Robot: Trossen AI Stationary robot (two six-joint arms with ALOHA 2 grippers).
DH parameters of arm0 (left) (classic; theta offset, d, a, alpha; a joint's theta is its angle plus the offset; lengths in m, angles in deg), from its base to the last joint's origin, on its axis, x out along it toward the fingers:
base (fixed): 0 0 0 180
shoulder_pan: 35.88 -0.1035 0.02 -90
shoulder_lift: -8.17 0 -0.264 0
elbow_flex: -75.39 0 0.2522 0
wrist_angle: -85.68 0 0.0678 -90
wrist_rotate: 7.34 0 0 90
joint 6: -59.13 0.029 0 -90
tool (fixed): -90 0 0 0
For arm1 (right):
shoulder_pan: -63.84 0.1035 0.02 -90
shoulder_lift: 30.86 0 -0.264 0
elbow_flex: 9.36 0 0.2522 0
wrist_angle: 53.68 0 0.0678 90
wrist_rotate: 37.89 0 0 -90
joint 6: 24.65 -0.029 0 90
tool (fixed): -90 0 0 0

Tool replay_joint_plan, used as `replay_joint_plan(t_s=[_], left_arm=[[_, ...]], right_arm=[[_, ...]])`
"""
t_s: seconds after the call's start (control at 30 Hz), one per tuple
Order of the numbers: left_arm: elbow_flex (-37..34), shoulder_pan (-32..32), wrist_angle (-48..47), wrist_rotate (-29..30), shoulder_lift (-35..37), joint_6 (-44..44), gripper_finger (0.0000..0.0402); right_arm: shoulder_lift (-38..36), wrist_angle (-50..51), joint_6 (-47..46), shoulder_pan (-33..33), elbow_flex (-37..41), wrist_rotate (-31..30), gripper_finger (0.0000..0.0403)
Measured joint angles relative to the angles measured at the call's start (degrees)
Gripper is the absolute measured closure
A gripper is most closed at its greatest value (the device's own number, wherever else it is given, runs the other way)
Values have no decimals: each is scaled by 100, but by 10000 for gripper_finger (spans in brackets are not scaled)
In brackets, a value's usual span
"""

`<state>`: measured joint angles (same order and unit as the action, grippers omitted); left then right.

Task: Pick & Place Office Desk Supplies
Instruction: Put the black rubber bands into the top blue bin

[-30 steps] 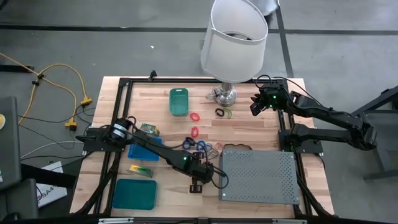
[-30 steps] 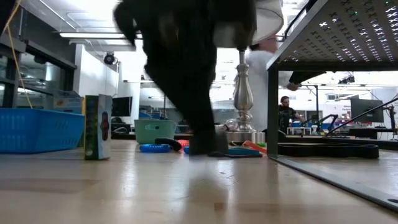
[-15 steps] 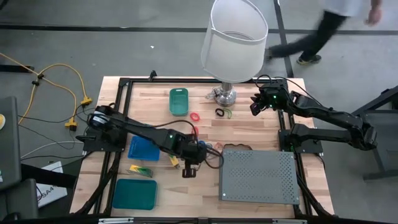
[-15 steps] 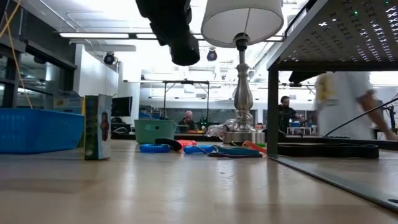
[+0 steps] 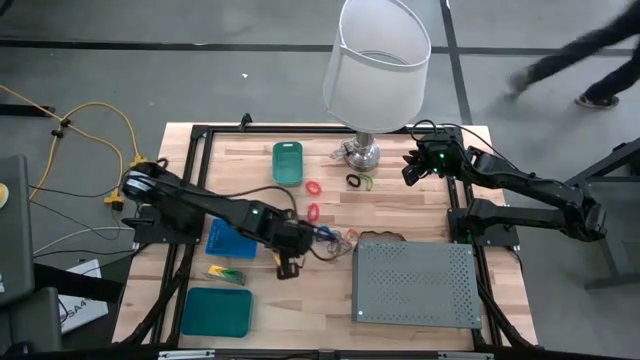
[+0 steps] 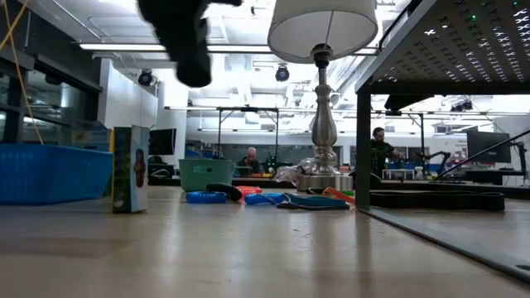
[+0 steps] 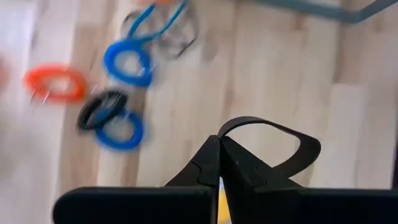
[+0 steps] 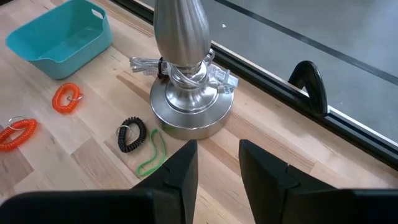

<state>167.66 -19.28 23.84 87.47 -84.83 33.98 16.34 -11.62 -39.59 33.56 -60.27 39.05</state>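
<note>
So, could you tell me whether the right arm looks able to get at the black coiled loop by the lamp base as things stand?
Probably yes. The right hand is open and hangs close by the black coiled loop, which lies bare on the wood beside the lamp base; only a thin green band touches it.

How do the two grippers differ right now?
The left gripper is shut on a black loop; the right gripper is open and empty. The left hangs over mid-table by the blue rings; the right waits by the lamp base. Both have dark fingers.
</note>
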Motion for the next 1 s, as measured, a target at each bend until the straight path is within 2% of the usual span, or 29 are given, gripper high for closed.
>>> replay_joint_plan(t_s=[0.33,0.57,0.77,1.0], left_arm=[[-1785,7,233,296,1618,-897,401],[-2653,7,193,301,2478,-1303,401],[-3156,7,72,490,3033,-1684,401],[-3605,20,-91,555,3125,-2166,401]], right_arm=[[0,-31,0,2,0,0,298],[1,-28,0,2,0,0,298],[0,-29,0,0,0,0,298],[0,-30,1,0,0,0,298]])
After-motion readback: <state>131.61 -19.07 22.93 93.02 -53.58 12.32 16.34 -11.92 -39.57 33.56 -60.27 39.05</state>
